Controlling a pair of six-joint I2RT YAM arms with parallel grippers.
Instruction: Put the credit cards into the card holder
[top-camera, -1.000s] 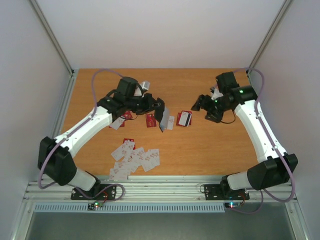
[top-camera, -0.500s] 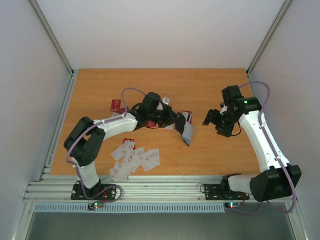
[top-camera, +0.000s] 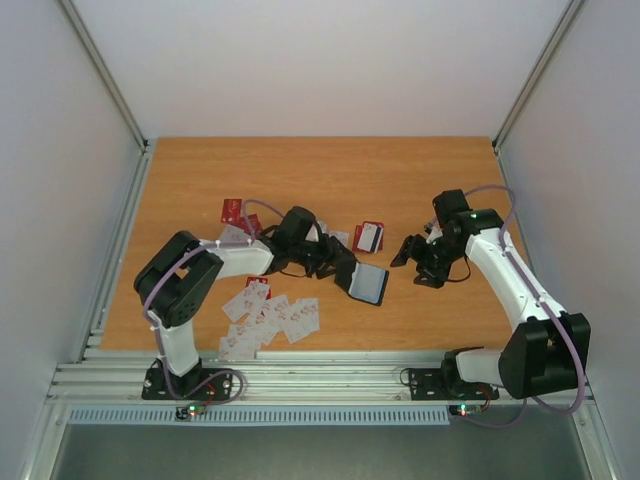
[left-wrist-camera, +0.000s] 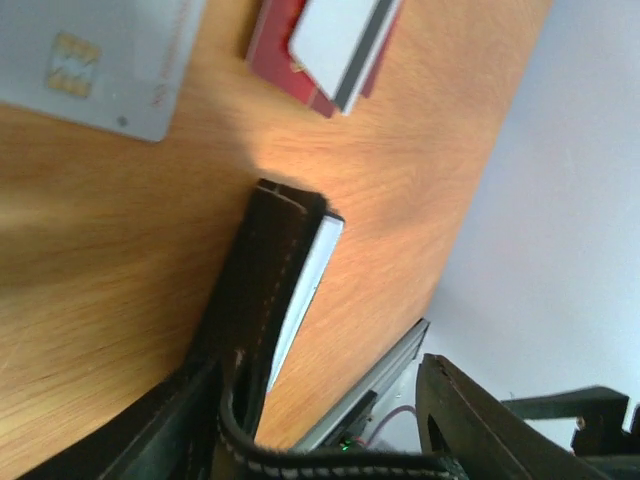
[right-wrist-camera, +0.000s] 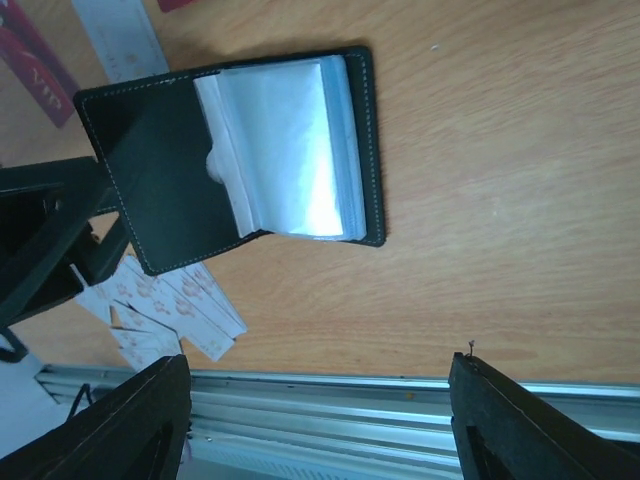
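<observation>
In the top view, a loose heap of white credit cards (top-camera: 268, 318) lay at the lower left of the tabletop (top-camera: 330, 165), close to the metal rail (top-camera: 350, 372) along the bottom edge. A few red cards (top-camera: 233, 210) sat higher up. Near the centre, the left tool (top-camera: 337, 267) was letting go of the black cover of the card holder (top-camera: 368, 286). The holder lay open just to its right, pale pockets facing up and the cover tilted off the wood. Above the holder and apart from it, a striped card (top-camera: 369, 236) rested on a red one. Further right, the right tool (top-camera: 418, 262) hung beside the holder with its fingers spread wide, gripping nothing.

The cards looked thin, stiff and slick, so one lying flat would probably be hard to pinch. The striped card offered a raised edge where it overlapped the red one, and a short edge seemed the best place to take hold. The holder appeared light and floppy, likely to slide or fold shut unless its cover was kept pinned.

Bare wood lay right of and above the holder for an approach. The heap beside the rail left little room.
</observation>
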